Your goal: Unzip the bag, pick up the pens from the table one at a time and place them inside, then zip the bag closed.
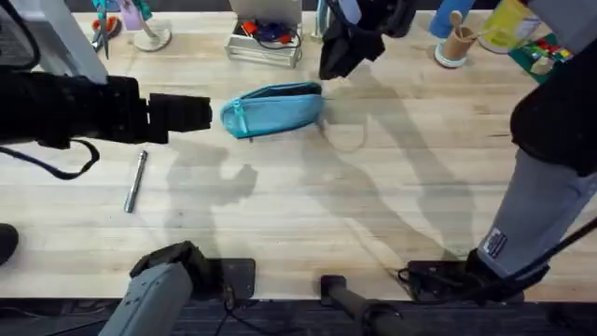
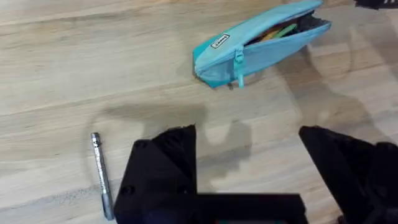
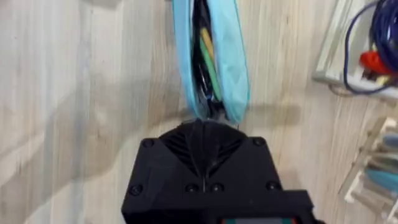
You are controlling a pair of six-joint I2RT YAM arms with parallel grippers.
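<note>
The teal bag lies on the table at mid-back, its zipper partly open. Yellow, green and dark pens show inside it. A silvery pen lies on the wood to the bag's front left, also in the left wrist view as the pen. My left gripper hovers just left of the bag, fingers wide open and empty. My right gripper comes in from the back right, its fingers shut above the end of the bag.
Along the back edge stand a wire tray, a cup of wooden sticks, orange-handled scissors and coloured items. The right arm's grey link crosses the front right.
</note>
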